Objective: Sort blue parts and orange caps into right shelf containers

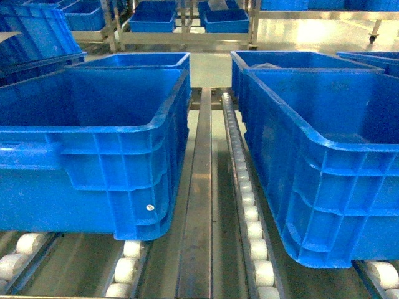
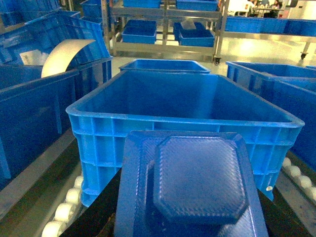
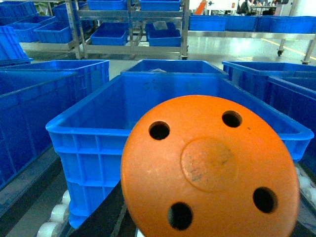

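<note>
i'm looking down a roller rack: white rollers [image 1: 252, 232] run in lanes either side of a steel centre rail [image 1: 198, 212]. beyond it, a pale glossy floor [image 1: 312, 34] catches bright overhead light. across the aisle stand metal shelving racks [image 3: 129, 48], one on a caster wheel [image 1: 373, 38]. far back on my right wrist view, people sit at desks [image 3: 256, 7].

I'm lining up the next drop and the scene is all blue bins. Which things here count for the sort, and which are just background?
For the job:
- blue part, close before the left wrist camera
- orange cap, close before the right wrist camera
- left crate and right crate in front

Background:
- roller tracks
- far shelving with small bins
- curled white sheet
</note>
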